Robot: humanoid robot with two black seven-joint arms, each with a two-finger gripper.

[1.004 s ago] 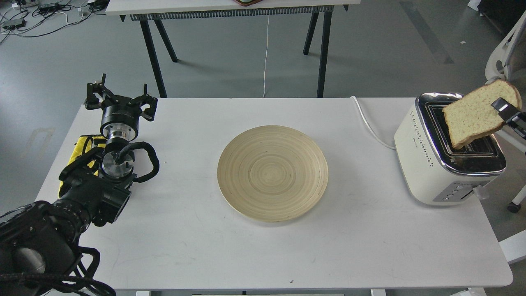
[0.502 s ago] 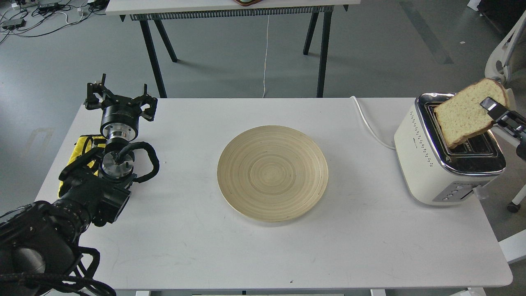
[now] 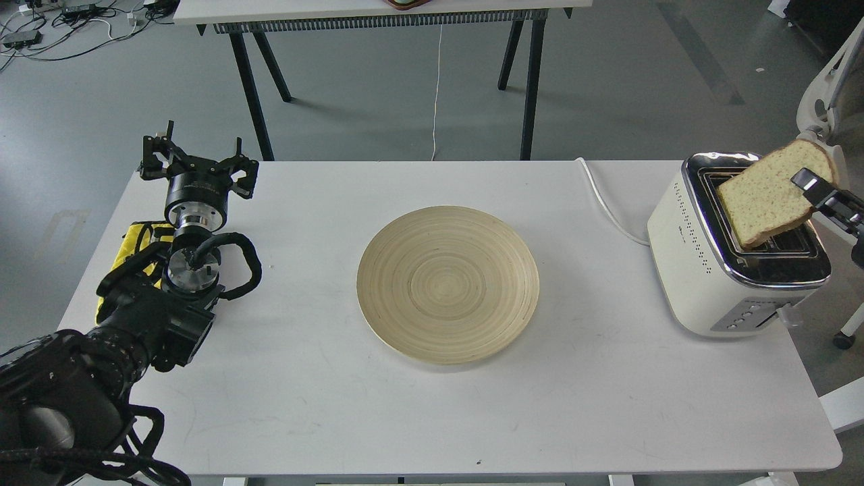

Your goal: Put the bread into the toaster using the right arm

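The bread (image 3: 766, 196) is a tan speckled slice, tilted, with its lower corner over the dark slots of the toaster (image 3: 715, 270). The toaster is cream-white with a chrome top and stands at the table's right end. My right gripper (image 3: 813, 183) comes in from the right edge and is shut on the bread's right side by the crust. Most of the right arm is out of view. My left gripper (image 3: 198, 160) is open and empty at the table's far left, far from the toaster.
A round bamboo plate (image 3: 447, 283) lies empty mid-table. The toaster's white cord (image 3: 604, 202) runs off the back edge. Yellow material (image 3: 135, 243) lies by my left arm. A black-legged table (image 3: 378, 13) stands behind; a white chair (image 3: 827, 101) is at the right.
The bread and right gripper shifted slightly left, then came down a little; the slice's lower corner now sits at the toaster's slots. The left arm has not moved.
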